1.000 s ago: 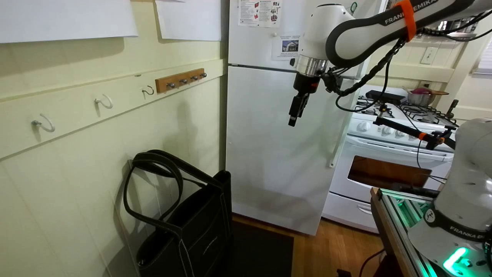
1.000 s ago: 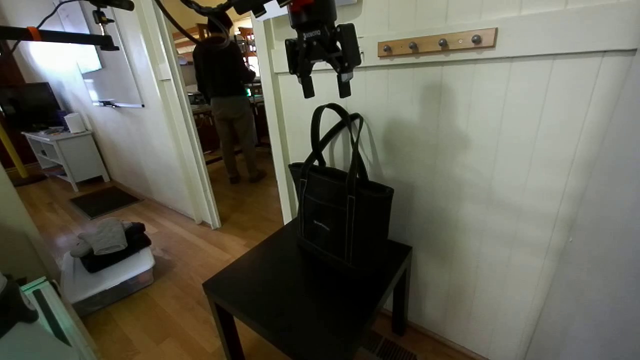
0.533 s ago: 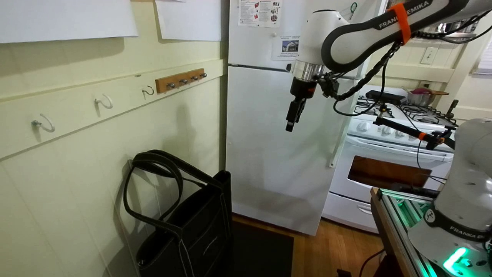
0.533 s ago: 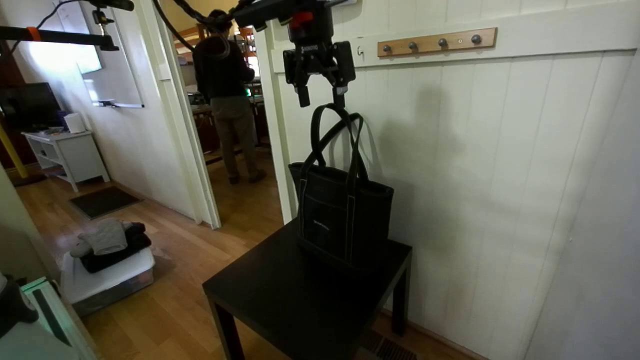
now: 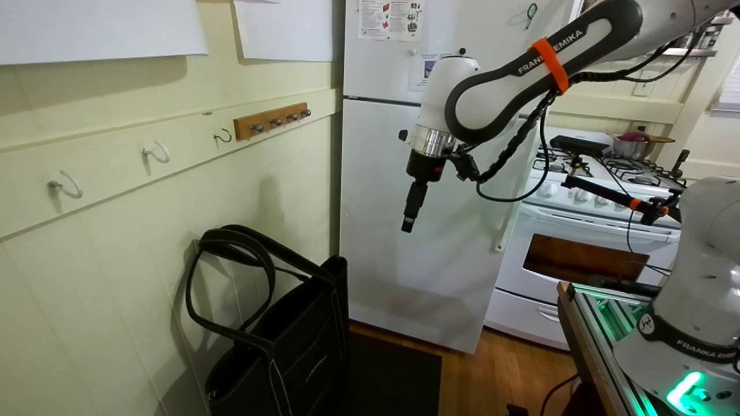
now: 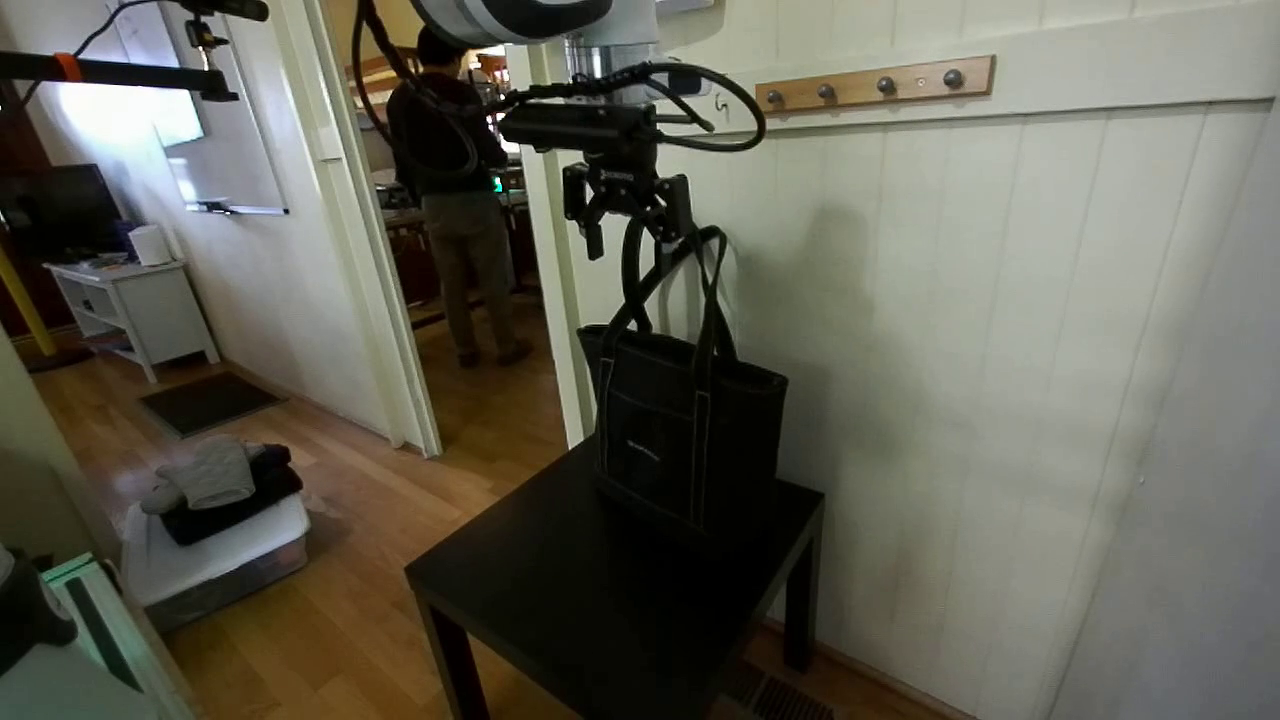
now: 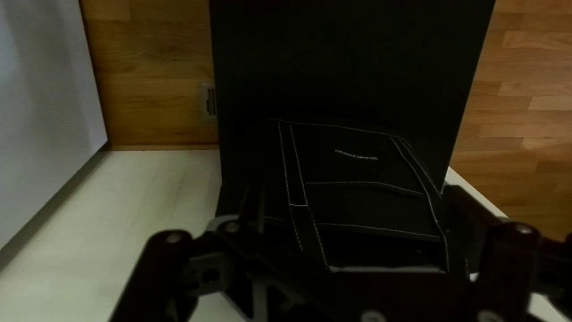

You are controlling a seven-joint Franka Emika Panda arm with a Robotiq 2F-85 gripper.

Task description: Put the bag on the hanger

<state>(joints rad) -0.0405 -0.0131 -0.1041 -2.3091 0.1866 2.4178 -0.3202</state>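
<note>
In an exterior view the gripper (image 5: 408,224) hangs apart from the bag (image 5: 303,349) and a white hook (image 5: 166,156). In an exterior view its fingers (image 6: 594,240) gape, holding nothing; the bag stands on a black table (image 6: 560,580). Wrist view: the bag's stitched front, its top too murky to judge.

The place has the fittings of a home kitchen: a white fridge (image 5: 416,254) with papers (image 5: 390,20) on its door stands near a white stove (image 5: 592,248) that holds a metal pot (image 5: 631,150). The floor (image 6: 330,650) is wood. In an exterior view, a low white cabinet (image 6: 170,318) stands by a dark screen (image 6: 55,208), perhaps a television; that corner is dim.
</note>
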